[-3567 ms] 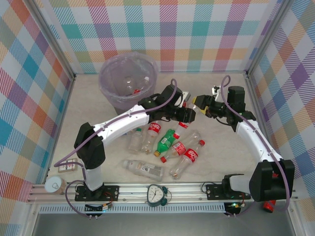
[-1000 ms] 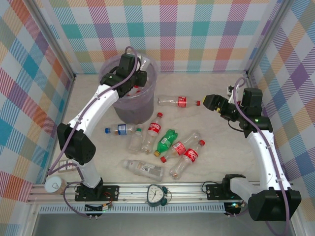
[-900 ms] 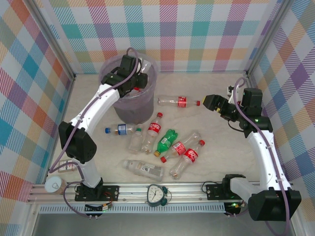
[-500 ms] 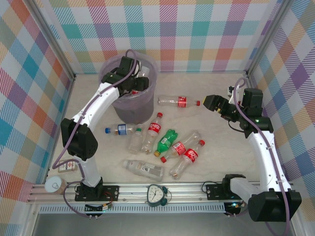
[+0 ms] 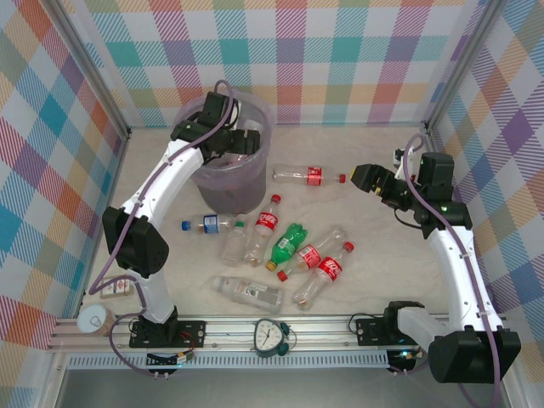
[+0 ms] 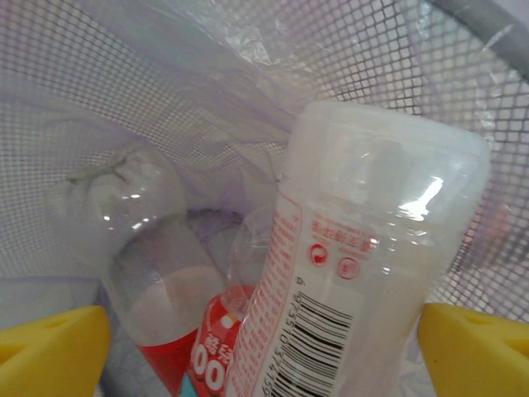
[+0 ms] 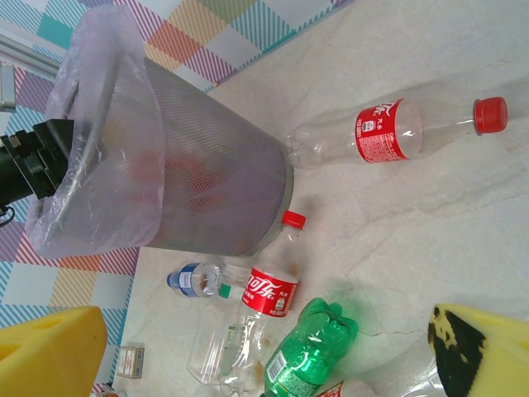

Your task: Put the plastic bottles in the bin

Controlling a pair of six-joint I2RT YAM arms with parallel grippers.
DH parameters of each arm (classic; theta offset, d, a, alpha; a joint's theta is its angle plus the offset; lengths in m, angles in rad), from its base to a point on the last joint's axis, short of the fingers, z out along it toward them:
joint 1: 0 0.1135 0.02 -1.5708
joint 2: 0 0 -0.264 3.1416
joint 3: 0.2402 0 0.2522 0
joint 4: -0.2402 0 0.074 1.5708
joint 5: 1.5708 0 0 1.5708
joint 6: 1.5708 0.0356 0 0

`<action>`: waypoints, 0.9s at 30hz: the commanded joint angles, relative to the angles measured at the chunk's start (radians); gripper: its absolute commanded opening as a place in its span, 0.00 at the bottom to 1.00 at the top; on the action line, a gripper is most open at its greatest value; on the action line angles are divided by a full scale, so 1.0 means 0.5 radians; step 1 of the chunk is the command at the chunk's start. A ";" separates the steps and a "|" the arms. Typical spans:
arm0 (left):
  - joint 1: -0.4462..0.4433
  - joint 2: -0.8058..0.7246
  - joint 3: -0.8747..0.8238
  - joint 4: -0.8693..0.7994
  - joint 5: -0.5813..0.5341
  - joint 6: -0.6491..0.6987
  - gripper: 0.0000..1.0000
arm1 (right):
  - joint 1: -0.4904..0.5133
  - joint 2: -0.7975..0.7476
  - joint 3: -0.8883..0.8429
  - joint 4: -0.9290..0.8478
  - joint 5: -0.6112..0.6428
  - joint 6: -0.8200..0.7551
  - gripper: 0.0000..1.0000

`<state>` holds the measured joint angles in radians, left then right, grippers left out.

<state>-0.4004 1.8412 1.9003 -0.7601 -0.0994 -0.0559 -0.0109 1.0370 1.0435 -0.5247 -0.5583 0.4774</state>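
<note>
Now the left end effector hangs released over the bin near the worktop's far-left corner, fingers spread either side of a clear bottle inside. Rightward, the right end effector, also released, faces a red-capped bottle beside the bin; other bottles lie toward the near edge.

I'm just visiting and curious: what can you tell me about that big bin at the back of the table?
The bin is a round wire-mesh bucket lined with a thin, translucent lilac bag folded over its rim. It stands upright on the table, back left of centre. Clear red-labelled bottles are inside, and the left claw hangs open over its mouth.
</note>
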 commanded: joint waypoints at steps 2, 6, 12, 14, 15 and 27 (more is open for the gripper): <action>0.015 -0.024 0.046 -0.130 -0.159 0.066 0.85 | 0.013 0.013 0.067 0.023 -0.037 -0.032 0.99; 0.015 0.007 -0.003 -0.142 -0.200 0.090 0.77 | 0.011 0.021 0.061 0.034 -0.049 -0.018 0.99; 0.018 0.043 -0.079 -0.148 -0.296 0.090 0.68 | 0.012 0.030 0.057 0.037 -0.041 -0.016 0.99; 0.024 0.061 -0.085 -0.175 -0.345 0.085 0.68 | 0.011 0.034 0.054 0.035 -0.043 -0.018 0.99; 0.025 0.064 -0.093 -0.188 -0.374 0.087 0.68 | 0.013 0.034 0.054 0.036 -0.041 -0.018 0.99; 0.034 0.049 -0.100 -0.209 -0.471 0.132 0.87 | 0.011 0.067 0.042 0.061 -0.052 -0.005 0.99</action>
<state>-0.3939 1.8774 1.8469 -0.8478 -0.3164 -0.0059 -0.0109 1.0645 1.0435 -0.5163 -0.5621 0.4786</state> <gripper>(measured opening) 0.869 0.992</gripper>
